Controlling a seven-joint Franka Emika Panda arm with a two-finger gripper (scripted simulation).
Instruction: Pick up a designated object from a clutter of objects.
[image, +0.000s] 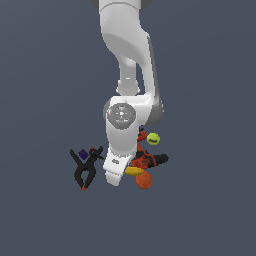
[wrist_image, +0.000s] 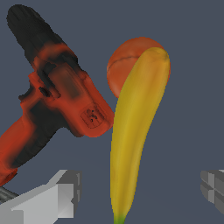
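Wrist view: tool (wrist_image: 140, 192) wide open, straddling banana (wrist_image: 135, 131), untouched.

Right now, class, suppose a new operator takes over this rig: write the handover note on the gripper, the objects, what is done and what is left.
Gripper: open, fingers either side of the banana, not closed on it.
Banana: on the floor, beside the orange-and-black power drill, its far end in front of the orange fruit.
Also in the clutter, exterior view: yellow-green ball, black spring clamp, small purple block.
Done: gripper lined up over the banana.
Left: close, check the grip, lift clear of the drill.
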